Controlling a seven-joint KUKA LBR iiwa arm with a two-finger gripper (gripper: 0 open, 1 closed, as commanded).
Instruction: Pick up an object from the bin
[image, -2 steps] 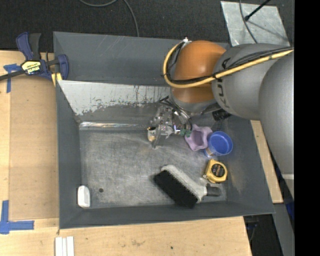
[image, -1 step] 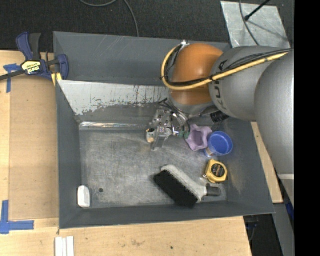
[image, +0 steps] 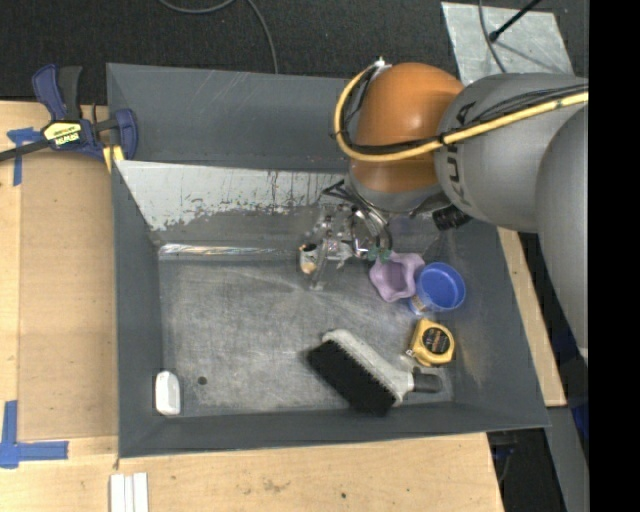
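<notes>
Pincer (image: 330, 255) sits low in the bin (image: 135, 300), toward 12 o'clock of the floor, close to the scuffed back wall (image: 230, 195). We can't tell how far it's open, or whether it has hold of anything. The metalwork is too tangled to read from this angle, and the orange cover (image: 400, 115) hangs right above it.

Nearest thing is a lilac piece (image: 395, 275), soft-looking and crumpled, just beside the pincer at its 4 o'clock. As far as we can judge it lies outside the pincer. It touches a blue cup (image: 441, 288) at its own 3 o'clock. Further off, at the pincer's 5 o'clock, are a yellow tape measure (image: 431, 343) and a black brush (image: 352, 375) with a pale handle, near each other. A small white block (image: 167, 392) lies well apart at 7 o'clock, in the bin's near left corner.

Risks as we see them:
- Under the pincer we see bare floor, so closing here likely gets nothing.
- The lilac piece leans on the cup, so a sideways approach could shove the cup or catch both. Its floppy shape may also slip out on the lift.
- The back wall is near, and any drift toward 12 o'clock could scrape it.
- The arm's bulk covers the 1–2 o'clock part of the bin, so we couldn't check a contact there.
</notes>
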